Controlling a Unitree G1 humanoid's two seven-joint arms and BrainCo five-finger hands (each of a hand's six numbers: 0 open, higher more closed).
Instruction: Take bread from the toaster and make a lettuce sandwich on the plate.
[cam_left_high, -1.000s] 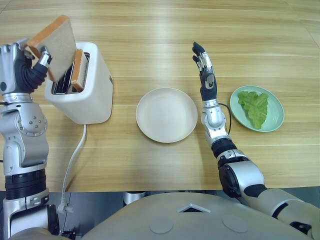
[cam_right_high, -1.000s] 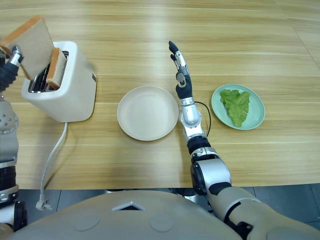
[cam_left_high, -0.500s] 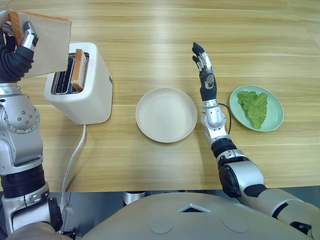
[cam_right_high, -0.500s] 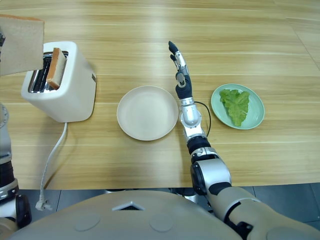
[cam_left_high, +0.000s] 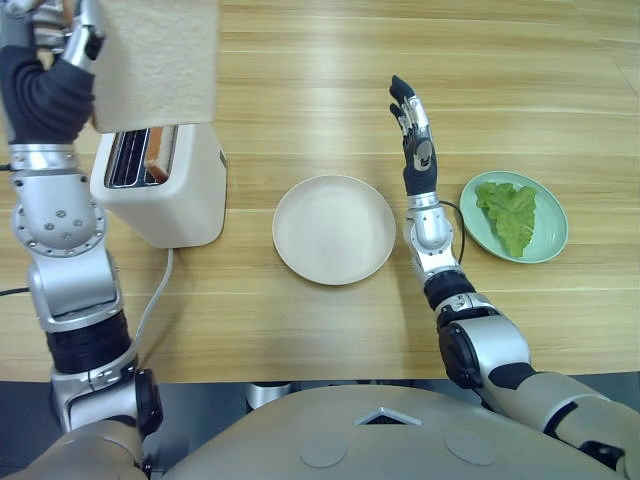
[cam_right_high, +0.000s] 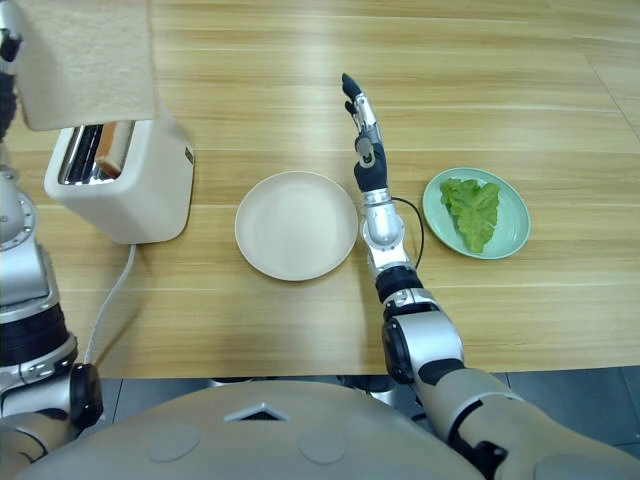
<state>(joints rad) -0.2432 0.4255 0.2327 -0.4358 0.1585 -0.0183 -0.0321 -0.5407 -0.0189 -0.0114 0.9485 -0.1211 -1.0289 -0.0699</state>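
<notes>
Pinching one bread slice (cam_left_high: 155, 60) over toaster (cam_left_high: 190, 200) with second slice (cam_left_high: 157, 162), left hand (cam_left_high: 45, 75); right hand (cam_left_high: 413, 135) spread between plate (cam_left_high: 334, 229) and lettuce dish (cam_left_high: 553, 225).

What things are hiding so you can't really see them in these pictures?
Held bread slice: top cut off by the upper edge, both views.
Left hand: grip on the slice partly cut by the top edge, left eye view.
Second slice in the toaster: mostly hidden by the held slice and the slot.
Cord: its end is hidden behind the left arm, right eye view.
</notes>
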